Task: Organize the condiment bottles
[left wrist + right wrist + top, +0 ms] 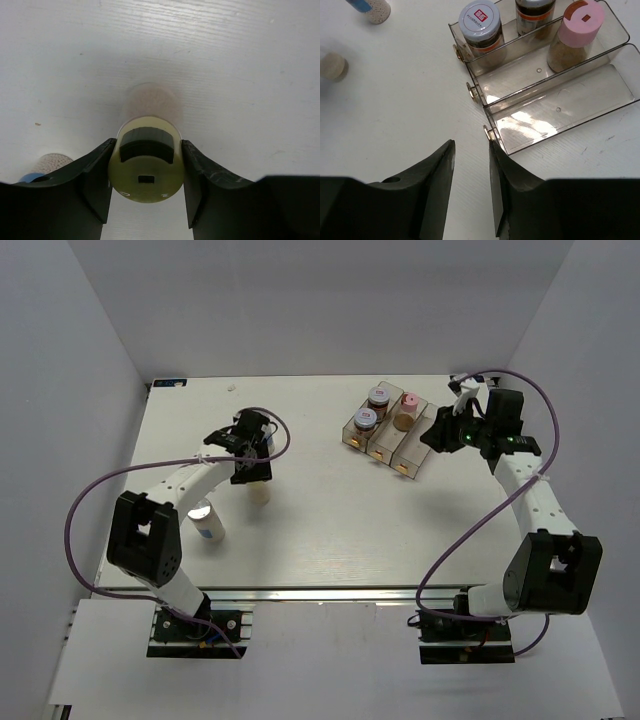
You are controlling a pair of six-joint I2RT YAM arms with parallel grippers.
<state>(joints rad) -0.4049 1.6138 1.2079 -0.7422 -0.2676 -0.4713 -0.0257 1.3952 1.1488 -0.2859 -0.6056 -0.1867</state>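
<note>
Where the top view allows a count, six shakers show: two dark brown bottles (378, 397) (366, 418), one pink-lidded bottle (406, 405), one pale yellow bottle (260, 492), one silver-lidded bottle (205, 522) and one bottle partly hidden behind the left gripper. There is one clear three-slot tray (408, 462), toward the far right corner of the table (330, 530). Both dark brown bottles stand in its left slot and the pink-lidded one in the middle slot.

The table is white with a faint wood grain, boxed in by plain white walls (320, 300) on three sides.

The left gripper (147, 145), left of the table's middle, is closed on the pale yellow bottle, its fingers (100, 170) pressing both sides of the lid. The silver-lidded bottle stands nearer the near left corner, beside that arm. The right gripper (472, 150) hovers at the tray's right side, jaws narrowly parted with nothing between them.
</note>
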